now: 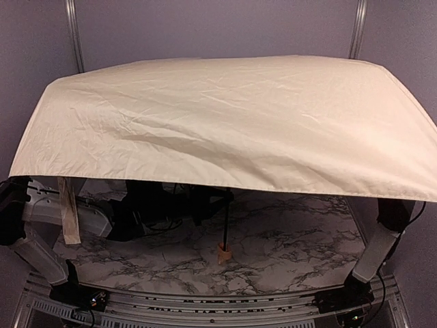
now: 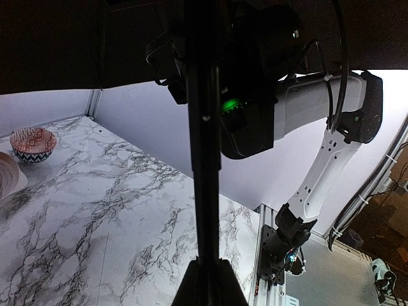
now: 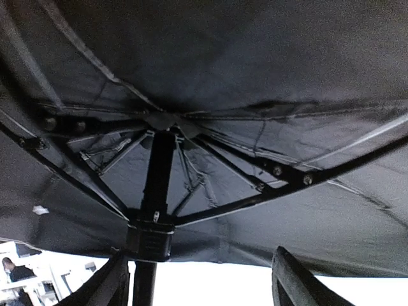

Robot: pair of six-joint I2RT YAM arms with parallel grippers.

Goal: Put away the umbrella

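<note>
umbrella shaft (image 2: 204, 159) is pinched in the closed left gripper (image 2: 207, 284), likely to steady it upright. right gripper (image 3: 204, 284), fingers spread and empty, sits just under the runner (image 3: 150, 239), seemingly placed to slide it down. canopy (image 1: 218, 123) is spread wide above the table (image 1: 300, 239), with the handle (image 1: 224, 251) low beneath it.

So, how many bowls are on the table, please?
1: a red-and-white bowl at the left edge of the left wrist view. The open umbrella covers most of the table from above, so others may be hidden.
</note>
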